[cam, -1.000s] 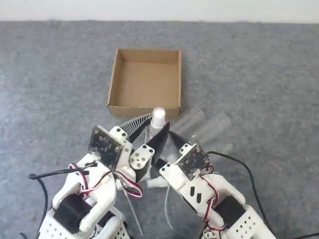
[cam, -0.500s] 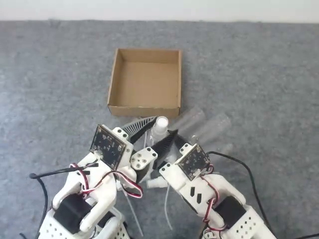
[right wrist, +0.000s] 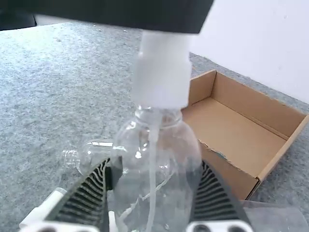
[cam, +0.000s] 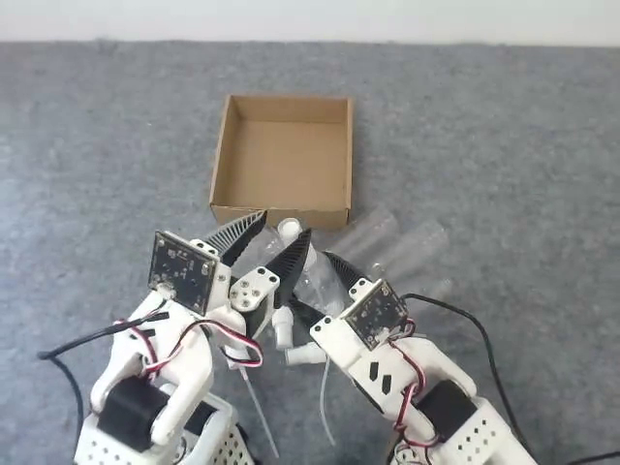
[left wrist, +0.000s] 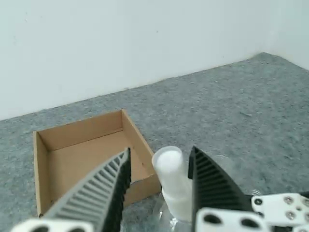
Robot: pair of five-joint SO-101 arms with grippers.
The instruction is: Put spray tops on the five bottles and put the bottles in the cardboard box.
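Grey felt table: one bottle being capped just in front of the cardboard box.
Right jaws pinch the clear bottle. Left jaws stand spread either side of its white spray top, not gripping. The top looks seated, so the next move is likely lifting the bottle into the empty box.

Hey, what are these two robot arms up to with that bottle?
The right gripper is clamped on a clear bottle, holding it upright just in front of the cardboard box. The left gripper is open around the white spray top sitting on the bottle's neck. No bottle is in the box yet; more clear bottles lie on the carpet nearby.
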